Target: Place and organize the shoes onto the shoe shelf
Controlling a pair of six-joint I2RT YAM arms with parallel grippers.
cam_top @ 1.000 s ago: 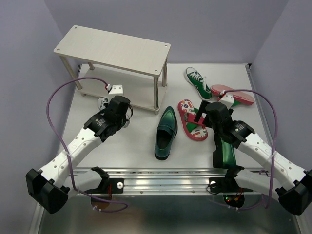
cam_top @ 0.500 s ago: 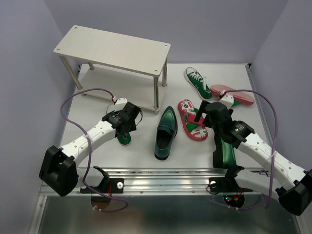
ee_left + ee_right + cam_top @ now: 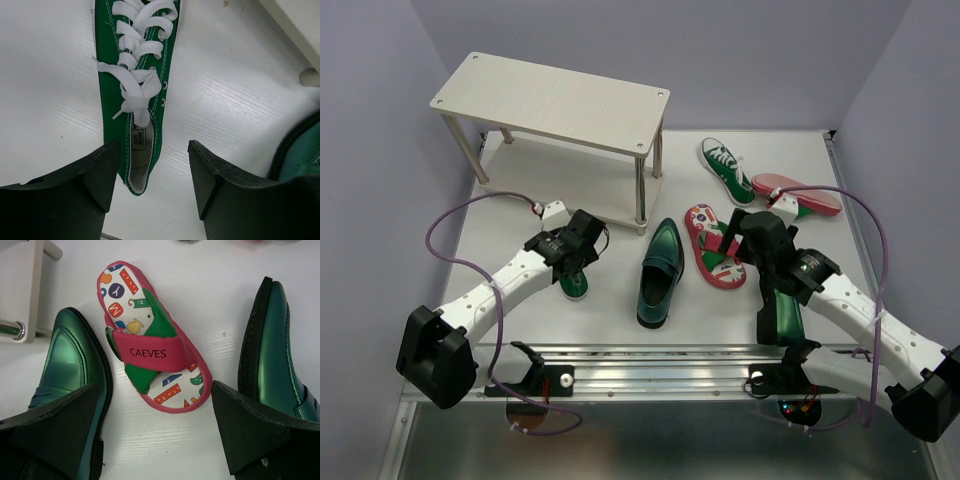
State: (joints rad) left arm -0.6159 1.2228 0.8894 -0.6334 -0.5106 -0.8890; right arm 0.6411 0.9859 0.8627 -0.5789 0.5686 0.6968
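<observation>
Green canvas sneaker [image 3: 135,95], white laces tied, lower centre-left in top view; heel between parted jaws of left gripper [image 3: 151,152]. Right gripper [image 3: 155,390] spread wide over red flip-flop [image 3: 150,350]. Pale-wood shoe shelf [image 3: 560,100] upper left.

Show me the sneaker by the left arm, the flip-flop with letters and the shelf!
Sneaker [image 3: 135,95]: left wrist view, on its white lace bow.
Flip-flop [image 3: 150,352]: right wrist view, on the red strap.
Shelf [image 3: 555,100]: top view, on its upper board.
</observation>
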